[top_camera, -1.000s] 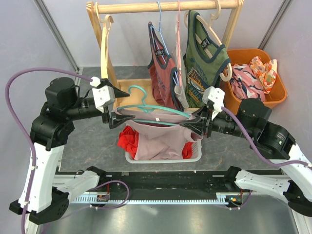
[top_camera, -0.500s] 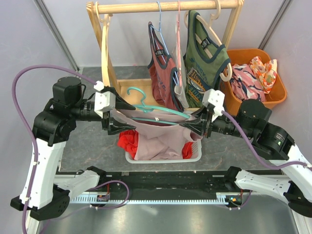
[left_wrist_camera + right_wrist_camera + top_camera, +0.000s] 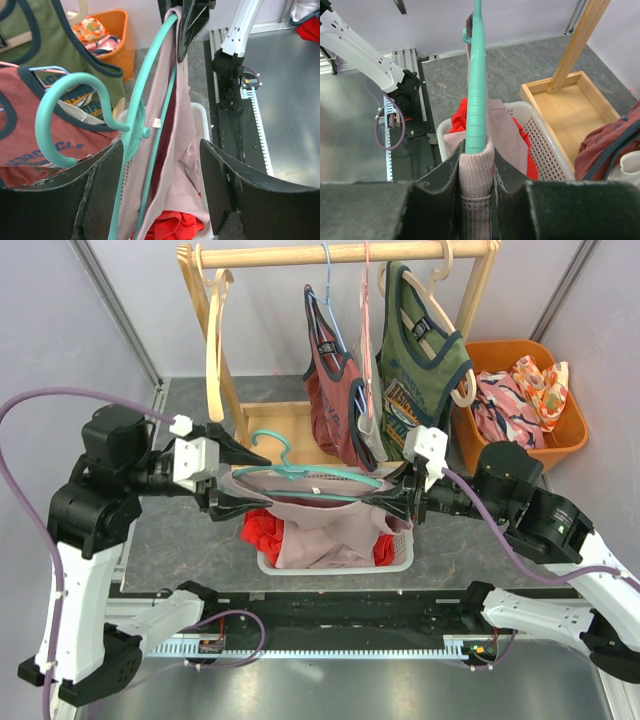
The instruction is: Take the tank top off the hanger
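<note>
A pale pink tank top (image 3: 322, 532) hangs on a teal hanger (image 3: 300, 472) held level above the white basket (image 3: 402, 556). My right gripper (image 3: 388, 497) is shut on the hanger's right end, with the pink ribbed strap (image 3: 476, 185) pinched between its pads over the teal arm (image 3: 477, 90). My left gripper (image 3: 243, 484) is open around the hanger's left end. In the left wrist view its fingers straddle the teal hanger (image 3: 145, 100) and the pink fabric (image 3: 176, 125). The left gripper (image 3: 161, 150) has one finger close beside the hanger and the other apart from the cloth.
A wooden rack (image 3: 340, 253) behind holds a maroon top (image 3: 335, 380), a green top (image 3: 420, 360) and a bare cream hanger (image 3: 213, 340). An orange bin (image 3: 565, 435) of clothes stands at right. Red cloth (image 3: 262, 525) lies in the basket.
The left gripper has shifted down and a little left in the top view, and its jaws have narrowed somewhat around the hanger end. The hanger stays at about the same height. The right grip is unchanged.
</note>
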Controlling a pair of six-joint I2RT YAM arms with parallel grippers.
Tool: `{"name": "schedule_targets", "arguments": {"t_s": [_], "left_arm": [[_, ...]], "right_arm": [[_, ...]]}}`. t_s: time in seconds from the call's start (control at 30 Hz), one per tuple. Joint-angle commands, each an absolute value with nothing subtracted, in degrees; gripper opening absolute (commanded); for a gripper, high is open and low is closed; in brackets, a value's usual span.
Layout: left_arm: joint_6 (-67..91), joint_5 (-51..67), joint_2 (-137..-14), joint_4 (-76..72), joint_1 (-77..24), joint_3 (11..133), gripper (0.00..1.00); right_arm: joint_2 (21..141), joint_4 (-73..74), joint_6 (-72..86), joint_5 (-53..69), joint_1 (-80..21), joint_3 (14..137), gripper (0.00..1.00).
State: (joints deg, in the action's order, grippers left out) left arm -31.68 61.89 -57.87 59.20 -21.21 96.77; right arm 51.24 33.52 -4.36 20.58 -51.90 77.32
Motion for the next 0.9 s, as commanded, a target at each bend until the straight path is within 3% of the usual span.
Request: {"name": "schedule_targets", "arguments": {"t_s": [0.0,0.7,0.8,0.83,0.87], "left_arm": [[-31.4,62.7,-54.8,57.9,-20.2,94.8,0.70],[-38.6,53.4,-55.2,53.7,-19.7,85.9,0.68],[-38.7,54.9,-55.2,53.8,-19.7,86.0,0.45],[-38.7,55.2,-55.2,53.7,-19.7,86.0,0.20],[-38.7,55.2,-55.3,53.8,-19.7,86.3,0.09]], "right_arm": [[51.2,29.4,-5.0,22.7,-52.0,77.8,0.00],[50.6,29.0,-4.3,25.2,-52.0,79.1,0.00],[50.5,29.1,-4.4,24.7,-52.0,79.2,0.00],[50.5,29.2,-4.5,24.2,-52.0,79.1,0.00],[50.5,29.3,-4.6,23.8,-52.0,79.0,0.00]]}}
